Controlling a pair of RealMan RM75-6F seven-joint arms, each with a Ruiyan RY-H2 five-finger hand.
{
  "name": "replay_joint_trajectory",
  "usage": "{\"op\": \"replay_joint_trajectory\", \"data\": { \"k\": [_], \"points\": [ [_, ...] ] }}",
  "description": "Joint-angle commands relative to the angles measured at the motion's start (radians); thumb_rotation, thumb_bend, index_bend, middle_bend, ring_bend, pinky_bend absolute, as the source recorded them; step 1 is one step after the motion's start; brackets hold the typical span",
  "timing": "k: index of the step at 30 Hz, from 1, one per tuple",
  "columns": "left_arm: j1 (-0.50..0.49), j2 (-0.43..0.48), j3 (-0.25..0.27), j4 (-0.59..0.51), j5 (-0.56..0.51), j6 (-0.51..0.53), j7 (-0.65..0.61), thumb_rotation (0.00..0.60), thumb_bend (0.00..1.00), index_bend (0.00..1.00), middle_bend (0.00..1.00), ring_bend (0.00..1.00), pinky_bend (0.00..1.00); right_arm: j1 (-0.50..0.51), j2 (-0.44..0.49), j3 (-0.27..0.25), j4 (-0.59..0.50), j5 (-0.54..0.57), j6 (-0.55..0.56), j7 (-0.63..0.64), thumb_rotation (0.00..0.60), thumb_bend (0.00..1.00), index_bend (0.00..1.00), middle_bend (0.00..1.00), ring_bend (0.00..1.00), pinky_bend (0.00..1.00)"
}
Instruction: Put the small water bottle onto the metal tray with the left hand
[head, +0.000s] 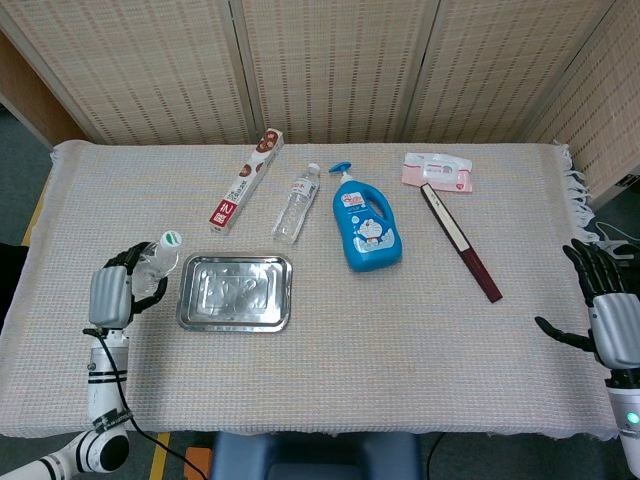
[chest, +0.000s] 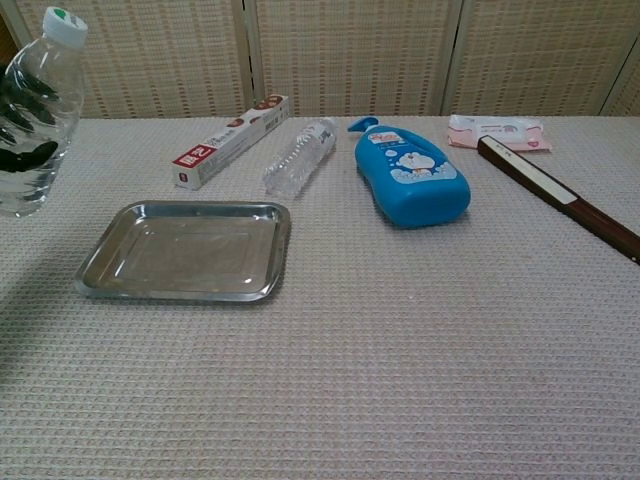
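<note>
Behind fingers, small water bottle half-hidden.

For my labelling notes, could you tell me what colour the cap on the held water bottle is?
Green on top of a white cap, clearest in the chest view.

A table draped in a pale beige waffle-weave cloth fills most of both views. Behind it stands a folding screen of woven reed panels in light frames. Grey floor shows at the left, beside a brown wooden surface. The light is even and soft.
</note>
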Motion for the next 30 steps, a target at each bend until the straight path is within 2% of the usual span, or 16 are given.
{"op": "replay_joint_trajectory", "data": {
  "k": [1, 5, 8, 11, 13, 16, 20, 23, 25, 30],
  "points": [
    [0.022, 0.122, -0.065, -0.29, -0.173, -0.17, -0.482, 0.6, 0.48, 0.53, 0.66, 0.5, 0.47, 0.001, -0.001, 0.0, 0.001, 0.001, -0.003, -0.002, 0.6, 0.06, 0.06, 0.0, 0.0, 0.03],
    [-0.014, 0.04, 0.043, -0.07, 0.012, -0.007, -0.137, 0.6, 0.48, 0.53, 0.66, 0.5, 0.46, 0.0, 0.001, -0.002, -0.002, 0.0, -0.003, -0.004, 0.6, 0.06, 0.06, 0.0, 0.0, 0.03],
    [-0.036, -0.013, 0.105, 0.116, 0.158, 0.101, 0.049, 0.6, 0.48, 0.52, 0.65, 0.5, 0.45, 0.001, 0.001, -0.002, -0.002, 0.001, -0.006, -0.005, 0.6, 0.06, 0.06, 0.0, 0.0, 0.03],
    [-0.056, -0.059, 0.137, 0.274, 0.255, 0.178, 0.152, 0.6, 0.48, 0.52, 0.65, 0.5, 0.46, 0.001, 0.001, -0.002, -0.002, 0.002, -0.008, -0.004, 0.6, 0.06, 0.06, 0.0, 0.0, 0.03],
    [-0.06, -0.079, 0.141, 0.316, 0.268, 0.196, 0.149, 0.6, 0.48, 0.52, 0.65, 0.5, 0.47, 0.001, 0.002, -0.002, -0.003, 0.002, -0.008, -0.003, 0.6, 0.06, 0.06, 0.0, 0.0, 0.03],
    [-0.051, -0.1, 0.114, 0.276, 0.208, 0.182, 0.052, 0.6, 0.48, 0.52, 0.66, 0.5, 0.47, 0.001, 0.003, -0.002, -0.004, 0.002, -0.008, -0.001, 0.6, 0.06, 0.06, 0.0, 0.0, 0.03],
    [-0.016, -0.058, 0.04, 0.045, 0.032, 0.07, -0.181, 0.6, 0.48, 0.53, 0.66, 0.5, 0.48, 0.0, 0.004, -0.001, -0.005, 0.006, -0.009, 0.003, 0.6, 0.06, 0.06, 0.0, 0.0, 0.03],
    [0.007, 0.009, -0.004, -0.104, -0.089, -0.022, -0.27, 0.6, 0.48, 0.53, 0.66, 0.5, 0.48, 0.001, 0.004, -0.001, -0.006, 0.007, -0.011, 0.004, 0.6, 0.06, 0.06, 0.0, 0.0, 0.03],
    [0.013, 0.035, -0.01, -0.127, -0.122, -0.039, -0.253, 0.6, 0.48, 0.53, 0.66, 0.5, 0.48, 0.001, 0.005, -0.002, -0.006, 0.006, -0.013, 0.004, 0.6, 0.06, 0.06, 0.0, 0.0, 0.03],
    [0.001, 0.022, -0.003, -0.047, -0.105, 0.007, -0.143, 0.6, 0.48, 0.53, 0.66, 0.5, 0.48, 0.003, 0.004, -0.004, -0.006, 0.007, -0.019, -0.001, 0.6, 0.06, 0.06, 0.0, 0.0, 0.03]
  ]
}}
